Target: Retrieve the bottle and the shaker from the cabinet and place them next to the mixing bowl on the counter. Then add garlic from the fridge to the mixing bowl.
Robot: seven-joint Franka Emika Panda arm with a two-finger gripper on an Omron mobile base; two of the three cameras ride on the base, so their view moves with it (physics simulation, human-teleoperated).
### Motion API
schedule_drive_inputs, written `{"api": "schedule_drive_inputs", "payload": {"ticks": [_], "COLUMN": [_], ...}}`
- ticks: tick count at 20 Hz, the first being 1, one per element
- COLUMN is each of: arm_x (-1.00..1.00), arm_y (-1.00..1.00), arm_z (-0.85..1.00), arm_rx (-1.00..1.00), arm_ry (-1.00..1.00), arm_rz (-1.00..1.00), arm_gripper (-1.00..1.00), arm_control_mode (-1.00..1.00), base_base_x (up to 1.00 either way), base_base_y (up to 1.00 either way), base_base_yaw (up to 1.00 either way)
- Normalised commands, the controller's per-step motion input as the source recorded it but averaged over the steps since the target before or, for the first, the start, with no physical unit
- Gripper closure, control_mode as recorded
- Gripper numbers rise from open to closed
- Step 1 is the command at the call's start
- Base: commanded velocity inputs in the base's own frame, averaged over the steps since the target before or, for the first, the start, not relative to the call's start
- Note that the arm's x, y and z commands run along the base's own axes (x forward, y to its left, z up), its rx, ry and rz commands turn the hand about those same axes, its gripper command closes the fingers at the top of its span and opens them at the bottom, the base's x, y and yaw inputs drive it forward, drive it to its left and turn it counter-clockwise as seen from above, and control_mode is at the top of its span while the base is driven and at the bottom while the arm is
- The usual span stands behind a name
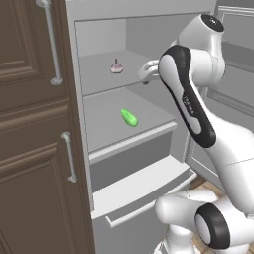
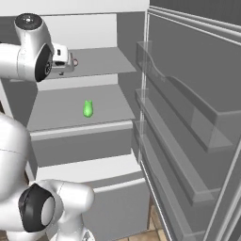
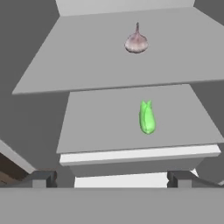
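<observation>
At the far left of the left base view stands a brown cabinet door (image 1: pixel 34 124) with two long metal handles, shut. Right of it the fridge (image 1: pixel 79 149) stands open, its light grey shelves in the middle of the frame. On the upper shelf (image 1: pixel 99 74) sits the garlic (image 1: pixel 116 68), a pale pinkish bulb with its stem up, in the upper centre. Below it, on the middle shelf (image 1: pixel 144 111), lies a small green vegetable (image 1: pixel 129 117), well apart from the garlic. Further right, the claw (image 3: pixel 112 179) hangs released, jaws spread wide, holding nothing, in front of the fridge at roughly upper-shelf height. The step in hand appears to be fetching the garlic. The next move likely calls for reaching in over the upper shelf, settling the fingers either side of the bulb, and closing gently.
</observation>
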Motion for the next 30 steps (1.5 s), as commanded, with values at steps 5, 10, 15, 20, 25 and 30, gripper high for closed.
{"api": "schedule_drive_inputs", "payload": {"ticks": [5, 10, 15, 20, 25, 30], "arm_x": [0.57, 0.41, 0.28, 0.27, 0.25, 0.28], "arm_y": [0.03, 0.12, 0.06, 0.04, 0.01, 0.04], "arm_z": [0.02, 0.02, 0.0, -0.03, -0.22, -0.45], "arm_rx": [-0.01, -0.03, -0.03, -0.02, 0.0, 0.0], "arm_ry": [0.0, 0.02, 0.03, 0.01, 0.0, 0.0], "arm_rz": [0.0, 0.0, 0.0, 0.0, 0.0, 0.0], "arm_gripper": [-1.0, -1.0, -1.0, -1.0, -1.0, -1.0], "arm_control_mode": [-1.0, -1.0, -1.0, -1.0, -1.0, -1.0], "base_base_x": [0.0, 0.0, 0.0, 0.0, 0.0, 0.0], "base_base_y": [0.0, 0.0, 0.0, 0.0, 0.0, 0.0], "base_base_yaw": [0.0, 0.0, 0.0, 0.0, 0.0, 0.0]}}
